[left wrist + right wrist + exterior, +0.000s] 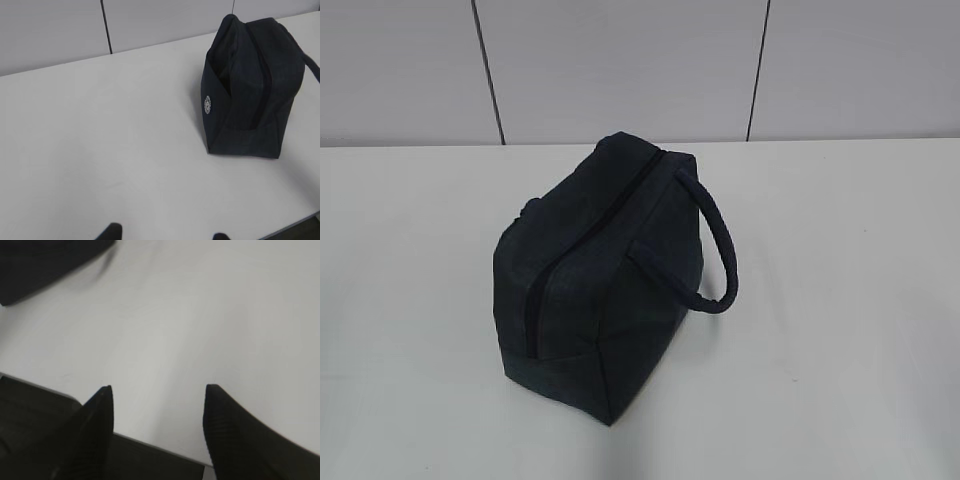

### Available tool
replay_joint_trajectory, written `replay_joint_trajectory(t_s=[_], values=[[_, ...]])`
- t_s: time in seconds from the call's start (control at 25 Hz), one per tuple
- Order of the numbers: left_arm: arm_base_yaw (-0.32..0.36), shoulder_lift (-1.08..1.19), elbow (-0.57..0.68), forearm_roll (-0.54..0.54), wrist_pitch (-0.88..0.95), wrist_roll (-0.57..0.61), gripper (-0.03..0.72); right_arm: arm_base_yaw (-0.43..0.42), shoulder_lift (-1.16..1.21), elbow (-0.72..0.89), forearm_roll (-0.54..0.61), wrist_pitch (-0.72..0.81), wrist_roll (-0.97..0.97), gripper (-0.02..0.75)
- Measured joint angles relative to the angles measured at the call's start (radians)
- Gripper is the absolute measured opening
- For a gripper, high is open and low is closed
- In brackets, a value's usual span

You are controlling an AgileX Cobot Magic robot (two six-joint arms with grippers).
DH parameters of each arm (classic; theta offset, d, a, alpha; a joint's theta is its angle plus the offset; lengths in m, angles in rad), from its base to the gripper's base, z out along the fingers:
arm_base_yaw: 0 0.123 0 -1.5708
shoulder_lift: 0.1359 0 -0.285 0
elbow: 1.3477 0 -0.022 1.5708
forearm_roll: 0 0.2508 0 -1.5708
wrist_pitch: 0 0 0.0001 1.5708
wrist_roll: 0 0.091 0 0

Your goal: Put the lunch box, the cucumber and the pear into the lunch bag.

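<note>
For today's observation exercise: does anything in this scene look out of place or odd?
Yes. The bag sits zipped shut on the table, with no lunch box, cucumber or pear in any view. One handle has flopped sideways. Both pincers, left and right, are open, empty and away from the bag.

No legible text — bag emblem (207, 104) unreadable

White table (840, 300) — navy lunch bag (595, 280) standing on it

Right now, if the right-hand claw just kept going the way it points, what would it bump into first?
Probably just the bare white table. The right gripper is open and empty, pointing down at clear tabletop; the lunch bag sits off to its upper left, outside that line. Depth is hard to judge.
</note>
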Motion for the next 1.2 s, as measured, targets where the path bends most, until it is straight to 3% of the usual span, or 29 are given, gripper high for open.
replay_joint_trajectory(t_s=[0.2, 1.04, 1.2], values=[[0.000, -0.031, 0.043, -0.012, -0.084, 0.000, 0.329, 0.000, -0.086, 0.000, -0.006, 0.006, 0.000, 0.444], [-0.001, -0.031, 0.047, -0.014, -0.097, 0.000, 0.329, 0.000, -0.089, 0.000, -0.005, 0.006, 0.008, 0.443], [0.055, -0.032, 0.047, -0.014, -0.097, 0.000, 0.321, -0.044, -0.089, 0.000, -0.005, 0.006, 0.008, 0.443]])
